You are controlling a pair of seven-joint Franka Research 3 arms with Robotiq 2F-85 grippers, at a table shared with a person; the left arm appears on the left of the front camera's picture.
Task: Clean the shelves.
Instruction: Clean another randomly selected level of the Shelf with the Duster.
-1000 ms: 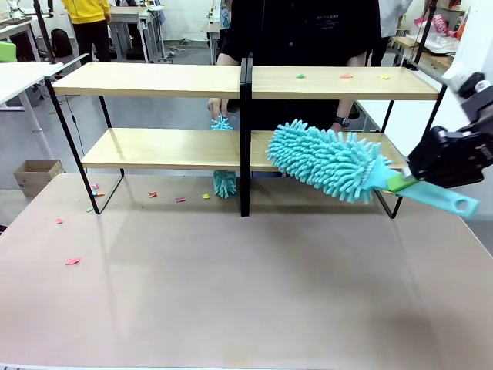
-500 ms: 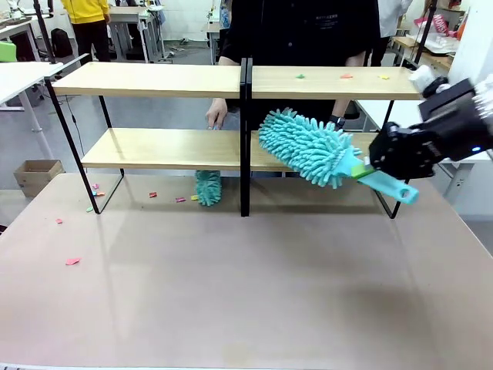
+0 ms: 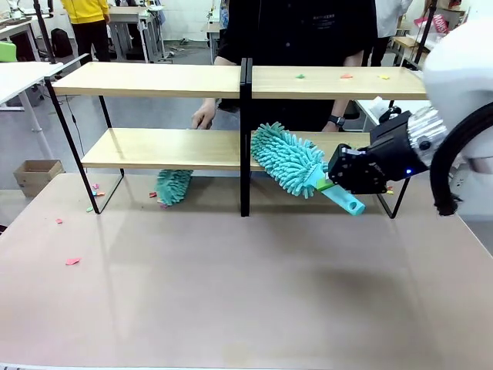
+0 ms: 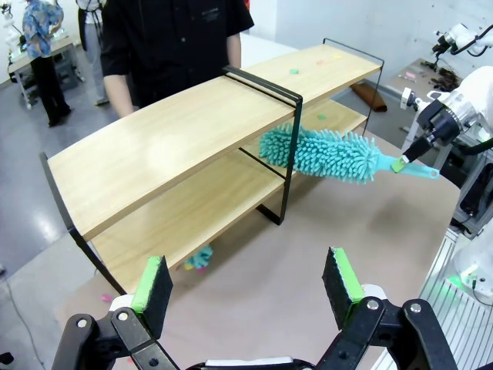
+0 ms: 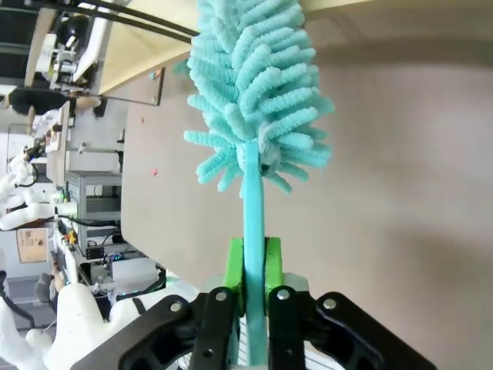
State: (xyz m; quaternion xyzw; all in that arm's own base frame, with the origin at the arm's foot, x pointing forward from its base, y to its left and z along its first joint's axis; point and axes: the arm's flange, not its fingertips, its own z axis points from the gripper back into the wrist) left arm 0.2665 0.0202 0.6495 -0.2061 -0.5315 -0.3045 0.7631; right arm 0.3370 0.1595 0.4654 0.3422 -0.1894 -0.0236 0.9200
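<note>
one set of shelves [image 3: 154, 79] is counted, with two wooden boards. two teal dusters are seen: one duster [image 3: 289, 158] and a second duster [image 3: 174, 186]. three paper scraps [image 3: 300, 75] are counted on the top board, several more on the table [image 3: 246, 301]. one cardboard box [image 3: 35, 176] is counted, and two grippers: left gripper [image 4: 246, 281], right gripper [image 5: 254, 258].

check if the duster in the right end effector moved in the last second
Yes. The duster in the right end effector has swung left, its head now close beside the black centre post of the shelves.
</note>
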